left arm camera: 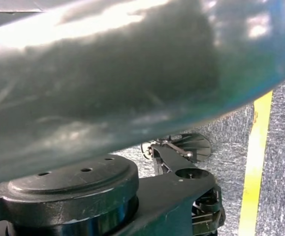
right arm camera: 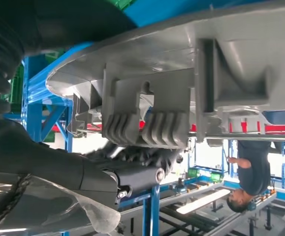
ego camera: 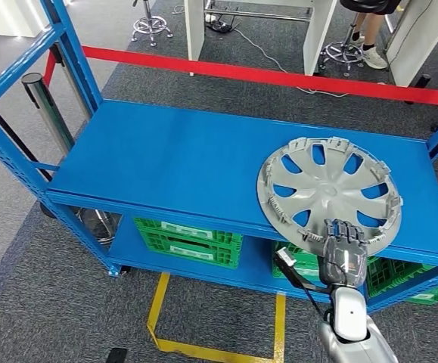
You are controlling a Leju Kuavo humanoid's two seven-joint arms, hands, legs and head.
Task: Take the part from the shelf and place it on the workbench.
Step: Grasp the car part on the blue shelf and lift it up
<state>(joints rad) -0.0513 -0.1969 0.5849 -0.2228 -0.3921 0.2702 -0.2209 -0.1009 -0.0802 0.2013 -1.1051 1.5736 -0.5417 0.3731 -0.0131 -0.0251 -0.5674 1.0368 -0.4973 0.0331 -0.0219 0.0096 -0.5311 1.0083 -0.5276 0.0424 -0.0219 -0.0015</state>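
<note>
**Right hand at the near rim of the wheel cover on the blue shelf**

The round grey plastic wheel cover (ego camera: 329, 190) with spoke-shaped cut-outs lies on the right part of the top deck of the blue metal shelf (ego camera: 165, 159), its inner side with clips facing up; its near rim reaches the shelf's front edge; the right hand (ego camera: 343, 252), grey and dark-fingered on a silver arm, sits at that near rim, fingers curled over the edge from above; in the right wrist view the dark fingers (right arm camera: 141, 158) lie against the ribbed clips of the cover (right arm camera: 177, 78) with the thumb on the other face, so the hand is grasping the cover's rim; the cover rests on the shelf deck.

The left hand cannot be made out; the left wrist view is blurred and shows grey carpet floor (left arm camera: 282, 162) with a yellow tape line (left arm camera: 256, 157); whether that hand is released or clenched cannot be told.

On the lower deck stand green plastic crates (ego camera: 189, 240), one to the left and more under the cover at right; a red barrier belt (ego camera: 273, 77) runs across behind the shelf, with a chrome post (ego camera: 48, 110) at far left; yellow floor tape (ego camera: 165, 333) marks the carpet near the robot; a person (right arm camera: 250, 172) stands in the distance in the right wrist view.
</note>
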